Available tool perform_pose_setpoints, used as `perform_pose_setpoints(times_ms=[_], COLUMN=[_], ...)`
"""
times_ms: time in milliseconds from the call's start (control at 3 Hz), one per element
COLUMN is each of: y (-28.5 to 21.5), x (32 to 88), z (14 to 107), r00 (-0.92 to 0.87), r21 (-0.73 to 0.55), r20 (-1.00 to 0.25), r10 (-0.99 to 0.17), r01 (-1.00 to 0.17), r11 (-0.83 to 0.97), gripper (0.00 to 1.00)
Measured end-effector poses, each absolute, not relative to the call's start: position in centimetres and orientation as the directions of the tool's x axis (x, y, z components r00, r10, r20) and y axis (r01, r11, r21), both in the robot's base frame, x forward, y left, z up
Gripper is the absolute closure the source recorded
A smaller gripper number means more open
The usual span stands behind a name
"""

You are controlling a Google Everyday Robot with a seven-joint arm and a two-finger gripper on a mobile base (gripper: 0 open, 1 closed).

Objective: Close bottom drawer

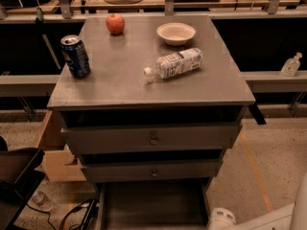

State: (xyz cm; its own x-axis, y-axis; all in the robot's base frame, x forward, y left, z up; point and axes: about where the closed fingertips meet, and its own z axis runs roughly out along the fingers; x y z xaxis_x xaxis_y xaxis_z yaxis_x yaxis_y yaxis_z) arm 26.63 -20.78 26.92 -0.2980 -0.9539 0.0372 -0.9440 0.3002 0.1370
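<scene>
The grey cabinet [148,85] stands in the middle of the camera view. Its bottom drawer [153,205] is pulled far out toward me; I see its bare grey inside, and its front panel and knob lie below the frame edge. Above it are the middle drawer [152,170] and the taller top drawer [152,138], each with a small dark knob and both slightly out. A white arm segment [221,219] sits at the bottom right, just beside the open drawer's right wall. My gripper itself is out of view, below the frame.
On the cabinet top lie a blue soda can [75,55], a red apple [115,23], a white bowl [176,33] and a plastic bottle on its side [175,63]. A cardboard box [53,147] and cables [72,214] are at the left. A sanitizer bottle [291,64] stands on the right ledge.
</scene>
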Motion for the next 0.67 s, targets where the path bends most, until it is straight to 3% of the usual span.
perform_pose_setpoints(times_ms=[667], y=[-20.0], x=[26.5], z=[25.0], r00=[-0.295], r21=[0.151], r20=[0.024], r10=[-0.955], r01=[-0.943], r11=[0.295], gripper=[1.0])
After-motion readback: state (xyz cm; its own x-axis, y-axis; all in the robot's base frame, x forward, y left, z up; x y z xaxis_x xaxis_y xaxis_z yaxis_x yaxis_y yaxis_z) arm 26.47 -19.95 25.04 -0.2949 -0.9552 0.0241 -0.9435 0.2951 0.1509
